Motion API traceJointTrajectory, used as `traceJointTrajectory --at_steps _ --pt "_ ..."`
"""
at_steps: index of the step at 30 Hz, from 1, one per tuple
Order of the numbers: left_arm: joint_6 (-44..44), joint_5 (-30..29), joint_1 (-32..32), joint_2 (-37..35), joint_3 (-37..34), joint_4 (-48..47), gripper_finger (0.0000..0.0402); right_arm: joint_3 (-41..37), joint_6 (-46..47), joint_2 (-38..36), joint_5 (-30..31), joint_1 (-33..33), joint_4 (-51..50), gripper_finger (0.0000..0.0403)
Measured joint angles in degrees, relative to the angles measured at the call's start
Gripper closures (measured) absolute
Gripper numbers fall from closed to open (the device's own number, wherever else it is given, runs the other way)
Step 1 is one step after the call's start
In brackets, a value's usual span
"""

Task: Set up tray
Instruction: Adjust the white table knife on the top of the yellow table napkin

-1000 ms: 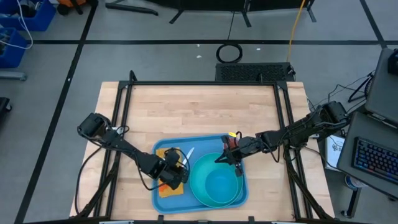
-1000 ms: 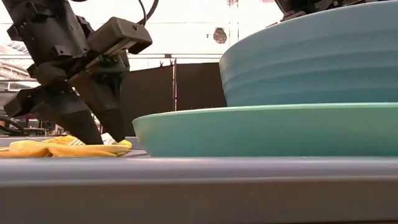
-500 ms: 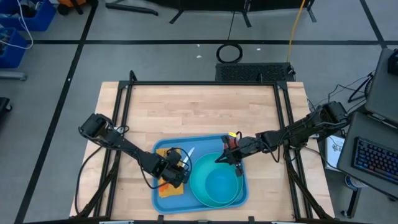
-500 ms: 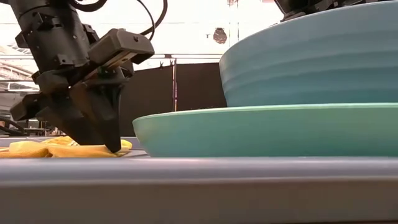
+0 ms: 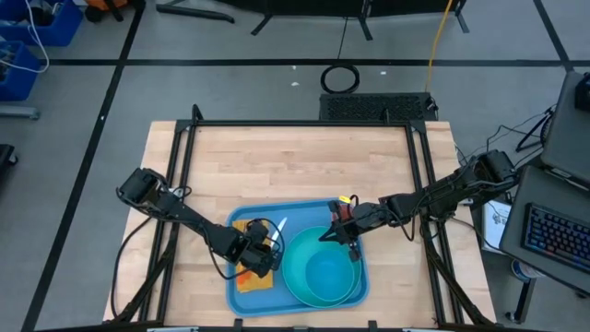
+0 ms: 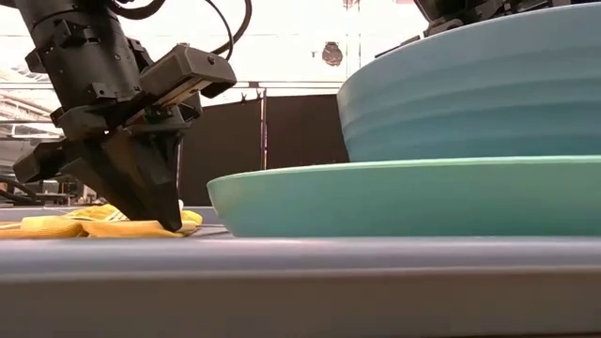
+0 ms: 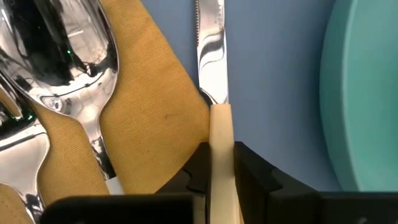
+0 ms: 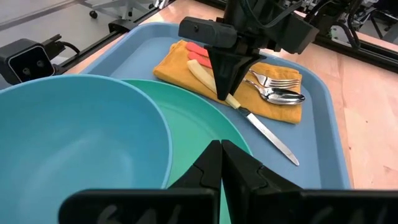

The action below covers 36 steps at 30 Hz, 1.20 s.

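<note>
The blue tray (image 5: 300, 212) holds a yellow napkin (image 5: 251, 282), a turquoise plate (image 5: 291, 266) and a turquoise bowl (image 5: 328, 275) standing on the plate. A fork (image 8: 278, 80) and a spoon (image 8: 283, 95) lie on the napkin. A knife with a cream handle lies at the napkin's edge, its blade (image 8: 271, 137) on the tray floor. My left gripper (image 7: 221, 158) stands over the napkin, shut on the knife. My right gripper (image 8: 221, 155) hovers shut above the plate by the bowl's rim, with nothing in it. My left gripper pinches the knife's cream handle (image 7: 221, 124) between its two fingers, close to the blade end. The fingers (image 6: 167, 211) come steeply from above, their tips down at the napkin. The knife lies flat, handle at the napkin's edge and blade on the tray.
Red handles lie on the napkin's near part. Bare wooden tabletop (image 5: 295, 161) stretches beyond the tray's far rim. Black frame rails (image 5: 184, 184) run along both sides of the table.
My left gripper has shut its fingers around the knife's handle while staying over the napkin. The knife lies where it was.
</note>
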Motion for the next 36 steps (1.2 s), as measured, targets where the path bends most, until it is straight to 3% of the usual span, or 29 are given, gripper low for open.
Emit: traceJointTrajectory --at_steps 17,29,36 --pt "-6.1 -8.6 -2.3 -1.6 -0.3 0.1 0.0358 0.0 -1.9 0.0 0.2 -0.2 1.2 0.0403" --pt "-22.9 -16.7 -6.9 -2.2 -0.2 1.1 0.0358 0.0 0.1 -0.2 0.8 -1.2 2.3 0.0403" --pt "-35.1 -16.4 -10.9 -1.2 -0.2 0.8 0.0358 0.0 3.0 -0.2 2.0 -1.2 1.5 0.0403"
